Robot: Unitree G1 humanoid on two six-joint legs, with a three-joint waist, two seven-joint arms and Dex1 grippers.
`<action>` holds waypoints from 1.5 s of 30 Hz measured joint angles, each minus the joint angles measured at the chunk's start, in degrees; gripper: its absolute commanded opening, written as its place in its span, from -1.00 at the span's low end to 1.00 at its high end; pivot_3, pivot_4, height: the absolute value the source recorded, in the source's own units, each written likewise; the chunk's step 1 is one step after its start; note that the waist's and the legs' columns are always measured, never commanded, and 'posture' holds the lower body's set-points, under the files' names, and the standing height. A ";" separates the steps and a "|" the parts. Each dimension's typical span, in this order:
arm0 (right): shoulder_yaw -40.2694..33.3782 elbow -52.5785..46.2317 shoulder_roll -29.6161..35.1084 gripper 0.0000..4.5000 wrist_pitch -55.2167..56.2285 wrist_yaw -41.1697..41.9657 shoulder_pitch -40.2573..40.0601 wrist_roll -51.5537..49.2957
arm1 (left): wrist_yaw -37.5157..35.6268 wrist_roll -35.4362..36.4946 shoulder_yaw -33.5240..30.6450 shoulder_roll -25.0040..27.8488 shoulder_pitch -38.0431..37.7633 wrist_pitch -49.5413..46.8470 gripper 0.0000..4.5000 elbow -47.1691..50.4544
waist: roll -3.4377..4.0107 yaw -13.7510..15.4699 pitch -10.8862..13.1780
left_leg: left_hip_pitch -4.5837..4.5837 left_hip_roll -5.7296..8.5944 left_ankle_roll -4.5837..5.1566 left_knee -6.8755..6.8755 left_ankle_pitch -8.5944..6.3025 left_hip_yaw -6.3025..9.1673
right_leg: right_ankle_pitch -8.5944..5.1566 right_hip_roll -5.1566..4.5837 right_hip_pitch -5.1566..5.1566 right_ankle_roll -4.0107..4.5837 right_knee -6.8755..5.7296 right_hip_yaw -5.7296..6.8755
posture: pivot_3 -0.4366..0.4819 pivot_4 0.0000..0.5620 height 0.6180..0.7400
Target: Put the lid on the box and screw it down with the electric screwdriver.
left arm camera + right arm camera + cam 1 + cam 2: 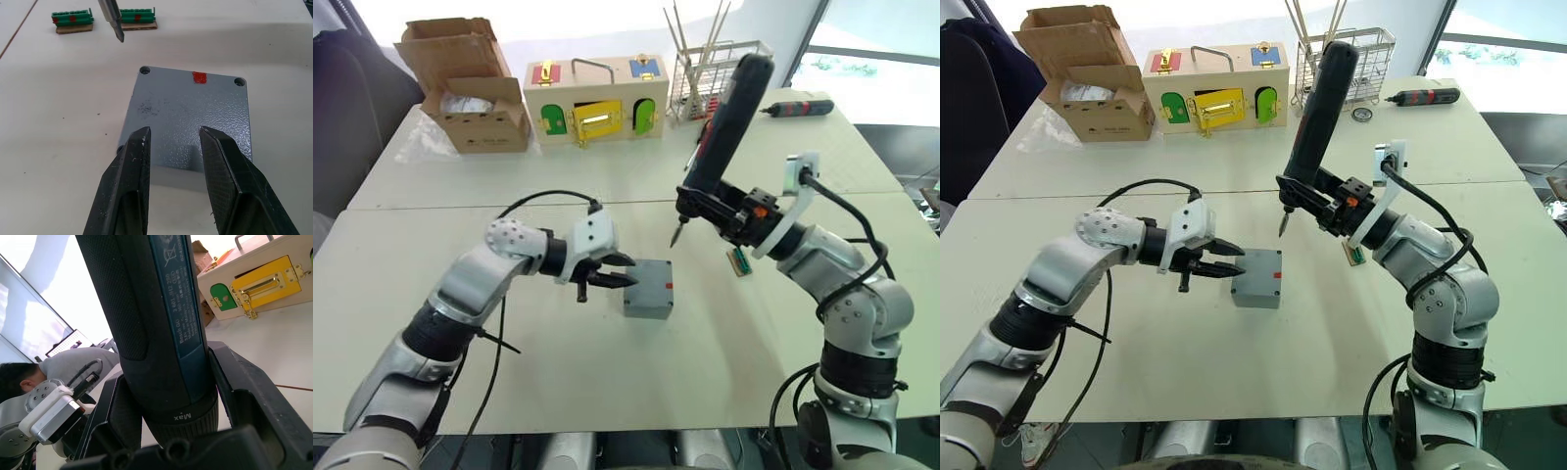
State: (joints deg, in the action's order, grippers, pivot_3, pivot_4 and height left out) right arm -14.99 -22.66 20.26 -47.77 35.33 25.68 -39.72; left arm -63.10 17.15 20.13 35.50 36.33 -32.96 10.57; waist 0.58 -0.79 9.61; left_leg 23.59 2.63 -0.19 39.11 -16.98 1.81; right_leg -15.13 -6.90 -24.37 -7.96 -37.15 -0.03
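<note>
The grey box (pixel 647 291) sits mid-table with a small red mark on its right side. The flat grey lid (pixel 188 115), with screw holes at its corners, lies on top of it. My left gripper (pixel 625 271) is open at the box's left edge, its fingertips (pixel 139 144) over the lid's near rim and nothing clamped between them. Held tilted, the long black electric screwdriver (pixel 729 122) is up on the right, with my right gripper (pixel 717 204) shut on its lower body. Its metal bit (pixel 674 235) hangs in the air just behind the box's far right corner.
Green terminal blocks on card (pixel 73 20) lie just past the box. Along the back stand a brown cardboard box (pixel 470 83), a wooden box with coloured doors (pixel 592 103), a wire rack (pixel 710 69) and a black-and-red tool (pixel 798 106). A person (pixel 17 377) is beside the table.
</note>
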 measured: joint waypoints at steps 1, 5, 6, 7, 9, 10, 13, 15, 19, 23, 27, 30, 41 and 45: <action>0.33 0.00 0.05 -0.18 0.12 -0.01 -0.43 0.00 | -0.12 -0.41 0.32 -0.20 0.01 0.29 -0.32 -0.43 | 0.00 -0.04 0.00 | 0.00 0.00 0.00 0.00 0.00 0.00 | 0.00 0.00 0.00 0.00 0.00 0.00 | -0.05 -0.47 0.84; 2.52 0.03 0.70 -0.18 0.59 -0.01 -2.02 0.02 | -0.66 -2.05 1.63 -1.06 0.04 2.49 -0.32 -1.50 | -0.01 -0.02 0.00 | 0.00 0.00 0.01 0.00 0.00 0.00 | 0.00 0.01 0.00 0.00 0.00 0.00 | -0.05 -0.47 0.84; 2.99 0.03 0.73 -0.18 0.64 -0.03 -2.31 0.02 | -0.86 -2.44 1.65 -1.15 0.06 2.97 -0.32 -1.63 | -0.01 -0.01 0.00 | 0.00 0.00 0.00 0.00 0.00 0.00 | 0.00 0.01 0.00 0.00 0.00 0.00 | -0.05 -0.47 0.84; 3.34 0.03 0.73 -0.18 0.65 -0.07 -2.47 0.01 | -1.04 -2.84 1.67 -1.27 0.09 3.51 -0.32 -1.81 | -0.01 0.02 0.00 | 0.00 0.00 0.01 0.00 0.00 0.00 | 0.00 0.01 0.00 0.00 0.01 0.00 | -0.05 -0.47 0.84; 3.61 0.03 0.76 -0.18 0.85 -0.19 -2.76 0.00 | -1.34 -3.04 1.68 -1.63 0.12 4.15 -0.32 -2.35 | -0.02 0.10 -0.01 | 0.00 -0.01 0.01 0.01 0.00 0.01 | 0.00 0.01 0.01 0.00 0.01 0.00 | -0.05 -0.47 0.84; 3.69 0.03 0.77 -0.18 1.15 -0.28 -2.99 0.01 | -1.54 -3.18 1.67 -1.87 0.12 4.56 -0.32 -2.66 | -0.02 0.13 -0.01 | 0.00 0.00 0.01 0.02 0.00 0.01 | 0.00 0.01 0.02 0.00 0.00 0.00 | -0.05 -0.47 0.84; 4.00 0.03 0.84 -0.18 2.44 -0.46 -3.64 0.02 | -1.80 -3.64 1.67 -2.03 0.11 4.96 -0.32 -2.74 | -0.04 0.11 -0.02 | -0.02 0.00 0.01 0.02 0.00 0.01 | 0.00 0.01 0.03 0.00 0.01 0.00 | -0.05 -0.47 0.84; 4.04 0.03 0.95 -0.18 3.00 -0.58 -3.94 0.02 | -1.89 -3.99 1.67 -2.14 0.11 5.12 -0.32 -2.73 | -0.05 0.12 -0.03 | -0.04 0.00 0.01 0.02 0.00 0.02 | 0.00 0.01 0.05 0.00 0.00 0.00 | -0.05 -0.47 0.84; 4.04 0.03 1.32 -0.18 4.19 -0.56 -4.68 -0.11 | -1.78 -4.13 1.64 -2.17 0.00 4.88 -0.32 -2.47 | -0.07 0.11 -0.05 | -0.07 -0.01 0.02 0.02 -0.01 0.02 | 0.00 0.01 0.08 0.00 0.00 0.00 | -0.05 -0.47 0.84; 4.09 0.35 1.97 -0.18 4.35 -0.86 -4.89 -0.42 | -1.66 -4.16 1.61 -2.12 -0.57 4.32 -0.32 -1.27 | -0.08 0.11 -0.05 | -0.07 -0.02 0.03 0.02 -0.02 0.01 | 0.00 0.01 0.08 0.00 0.00 0.00 | -0.05 -0.47 0.84; 4.58 0.59 2.20 -0.18 4.87 -1.10 -4.96 -0.34 | -1.66 -4.20 1.63 -2.05 -0.70 4.02 -0.32 -0.86 | -0.07 0.09 -0.05 | -0.07 -0.02 0.03 0.02 -0.02 0.01 | 0.00 0.01 0.08 0.00 0.00 0.00 | -0.05 -0.47 0.84; 5.17 0.59 2.21 -0.18 5.54 -1.21 -4.96 0.05 | -1.66 -4.19 1.62 -2.05 -0.70 3.69 -0.32 -0.75 | -0.08 0.06 -0.05 | -0.07 -0.02 0.04 0.02 -0.02 0.01 | 0.00 0.01 0.08 0.00 0.00 0.00 | -0.05 -0.47 0.84; 10.75 -2.63 1.21 -0.18 18.11 -0.99 -11.36 7.03 | -1.26 -4.10 1.63 -2.55 -1.58 2.67 -0.32 0.02 | -0.38 0.07 -0.28 | -0.18 -0.02 0.07 0.01 -0.04 0.01 | -0.01 0.03 0.19 0.00 0.01 0.01 | -0.05 -0.47 0.84; 12.30 -3.11 1.42 -0.18 23.65 0.31 -14.82 9.63 | -0.99 -4.11 1.95 -2.69 -2.17 1.46 -0.32 1.04 | -0.64 0.02 -0.52 | -0.39 -0.05 0.17 0.00 -0.10 0.03 | -0.02 0.10 0.42 0.00 0.08 0.01 | -0.05 -0.47 0.84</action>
State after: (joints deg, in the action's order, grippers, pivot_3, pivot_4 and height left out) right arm -2.69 -25.77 21.68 -24.12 35.64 10.86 -30.09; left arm -64.10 13.04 22.08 32.81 34.17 -31.50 11.61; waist -0.06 -0.77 9.09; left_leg 23.20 2.58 -0.02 39.10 -17.08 1.84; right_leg -15.15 -6.80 -23.95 -7.95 -37.08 -0.02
